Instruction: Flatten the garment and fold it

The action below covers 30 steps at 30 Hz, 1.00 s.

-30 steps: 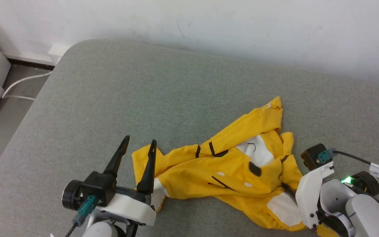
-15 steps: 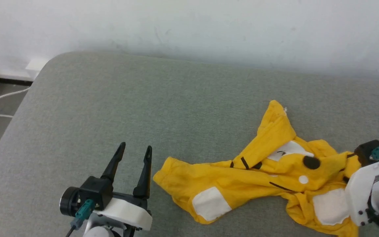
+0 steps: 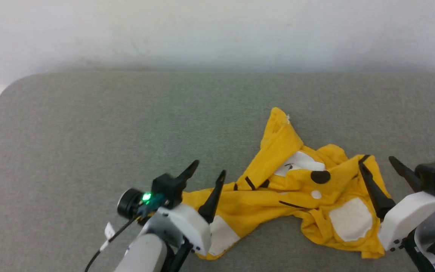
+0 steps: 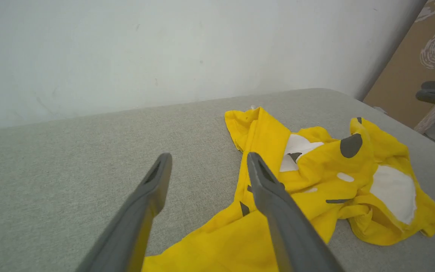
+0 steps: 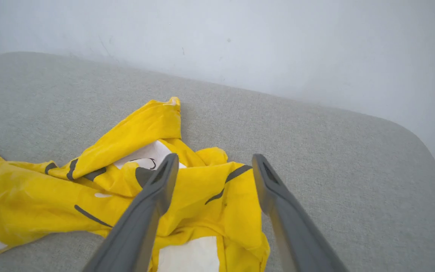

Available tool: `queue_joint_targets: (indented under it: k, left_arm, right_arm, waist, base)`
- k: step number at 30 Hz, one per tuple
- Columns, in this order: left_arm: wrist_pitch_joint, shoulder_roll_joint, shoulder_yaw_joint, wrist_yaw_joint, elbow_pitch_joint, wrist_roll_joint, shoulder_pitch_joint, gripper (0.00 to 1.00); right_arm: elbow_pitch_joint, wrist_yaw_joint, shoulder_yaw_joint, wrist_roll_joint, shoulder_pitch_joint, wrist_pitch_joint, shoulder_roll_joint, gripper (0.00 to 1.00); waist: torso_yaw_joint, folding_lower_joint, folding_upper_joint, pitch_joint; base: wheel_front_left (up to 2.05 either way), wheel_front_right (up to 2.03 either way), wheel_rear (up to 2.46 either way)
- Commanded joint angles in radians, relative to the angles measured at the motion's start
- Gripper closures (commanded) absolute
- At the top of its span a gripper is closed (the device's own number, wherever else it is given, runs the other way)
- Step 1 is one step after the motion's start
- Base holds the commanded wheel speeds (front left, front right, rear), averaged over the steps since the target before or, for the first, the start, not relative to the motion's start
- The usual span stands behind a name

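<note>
Yellow cotton, thin and limp by the look of it: the garment (image 3: 270, 200) lies crumpled on the grey cushion (image 3: 127, 132), right of the middle and toward the near edge, print side up, with folds lapping over each other. I judge it light and soft, more likely to bunch and drag than to slide flat. A pinch on a single layer at an outer edge should serve better than a grab at the heap.

Likely holds are the left end by the white patch (image 3: 221, 236) and the right hem beyond the larger white patch (image 3: 349, 219). The left gripper (image 3: 210, 167) hovers with fingers spread over that left end, holding nothing. The right gripper (image 3: 376, 157) is spread too, over the right edge of the cloth, also empty.

Bare cushion runs wide to the left and far toward the wall (image 3: 202, 30), which gives good room for spreading. The cushion's rounded right corner lies closer to the shirt, so there is less room on that side.
</note>
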Motion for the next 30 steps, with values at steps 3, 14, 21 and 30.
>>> queue_joint_targets:
  k: [3, 14, 21, 30]
  left_arm:
    - [0.095, -0.014, -0.03, -0.009, 0.047, -0.002, -0.088, 0.0]
    - [0.402, -0.022, -0.122, -0.03, 0.229, -0.055, -0.328, 0.0]
    - [0.425, 0.032, -0.129, -0.034, 0.309, -0.131, -0.395, 1.0]
    - [0.283, 0.144, 0.015, 0.032, 0.318, -0.142, -0.534, 1.0]
  right_arm:
    - [-0.062, -0.002, -0.032, -0.025, 0.041, -0.043, 0.051, 0.0]
    - [-0.063, -0.002, -0.06, -0.062, 0.073, -0.105, 0.14, 0.0]
    - [0.005, -0.002, -0.041, -0.083, 0.062, -0.117, 0.159, 0.0]
    - [0.042, -0.002, 0.019, -0.078, 0.059, -0.119, 0.178, 0.0]
  waist:
    - [-0.094, 0.0, 0.0, 0.062]
    - [-0.241, 0.0, 0.0, 0.167]
    - [-0.283, 0.0, 0.0, 0.167]
    - [-0.323, 0.0, 0.0, 0.15]
  base:
    - [0.0, 0.0, 0.0]
    - [0.0, 0.0, 0.0]
    - [0.0, 0.0, 0.0]
    - [0.0, 0.0, 0.0]
